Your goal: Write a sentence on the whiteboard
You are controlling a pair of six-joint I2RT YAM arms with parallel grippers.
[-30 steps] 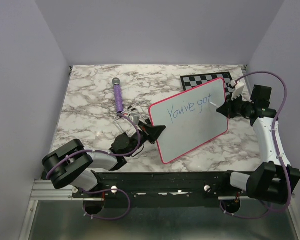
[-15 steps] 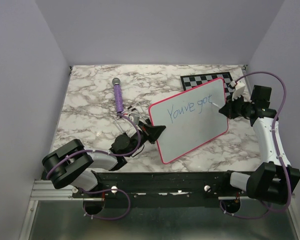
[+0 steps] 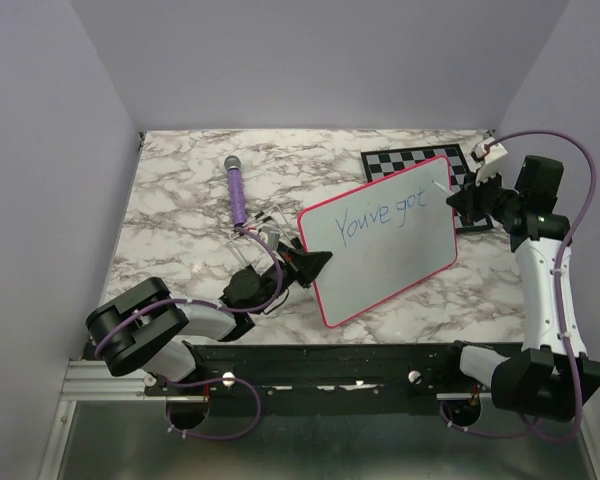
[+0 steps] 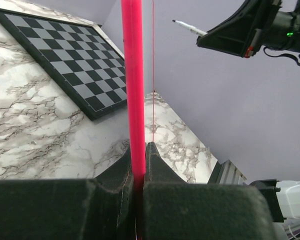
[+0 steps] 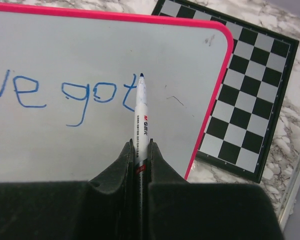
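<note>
The whiteboard [image 3: 380, 250] is leaning up off the tabletop [image 3: 180, 230], white-faced, round-cornered, with a thin pink-red rim; the left claw [image 4: 138, 150] is clamping that rim edge-on, jaws drawn narrow against it; the board is rising straight out beyond those fingertips. The sentence [image 5: 65, 95] is showing in thin blue handwriting, one line reading "You've got", lying ahead and left of the right claw [image 5: 141, 150]. That claw is gripping a white marker [image 5: 141, 107], jaws tight on its barrel; the tip is pointing just past the "t", and from the left wrist it is looking apart from the board. A chessboard [image 3: 412, 160] is lying flat beyond the right claw; a purple wand [image 3: 237, 195] is lying beyond the left claw. I am counting one whiteboard, two written words, one marker, one chessboard, one wand, two claws.
</note>
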